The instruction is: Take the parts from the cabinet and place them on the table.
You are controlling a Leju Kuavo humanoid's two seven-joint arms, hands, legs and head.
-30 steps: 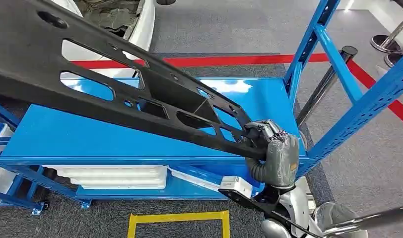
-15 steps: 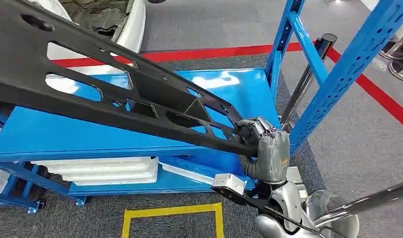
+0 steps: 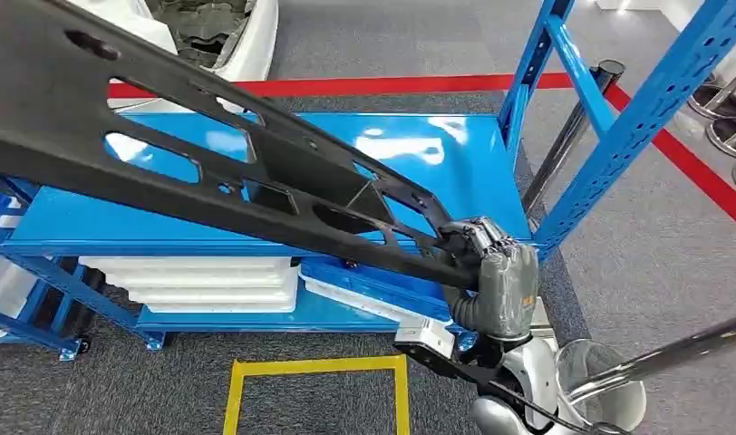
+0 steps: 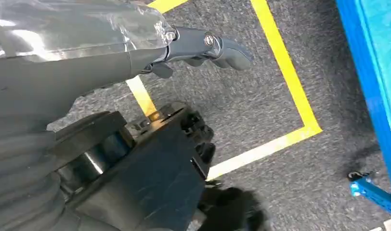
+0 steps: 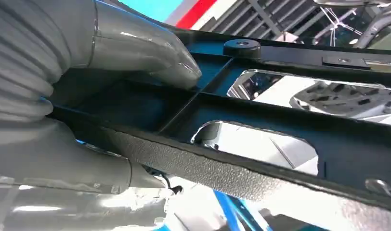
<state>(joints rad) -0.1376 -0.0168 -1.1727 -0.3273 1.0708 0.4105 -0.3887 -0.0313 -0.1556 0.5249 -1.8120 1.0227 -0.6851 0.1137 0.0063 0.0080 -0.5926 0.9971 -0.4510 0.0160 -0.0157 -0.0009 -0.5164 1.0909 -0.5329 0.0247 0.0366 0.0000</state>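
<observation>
Grey carpet with yellow tape square (image 3: 314,391), blue cabinet shelf (image 3: 437,154), right robot hand (image 3: 491,272) clamped on long black part (image 3: 210,172), left robot hand (image 4: 203,45) spread empty.

Blue upright (image 3: 638,113) close right of right hand (image 3: 491,272); black part (image 3: 210,172) spans shelf (image 3: 437,154); grey floor beyond probably open.

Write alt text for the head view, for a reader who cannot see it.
The robot's right hand grips one end of a long black plastic panel with cut-out openings, which reaches up to the left above a glossy blue metal shelf. White foam trays lie on the level below.
</observation>
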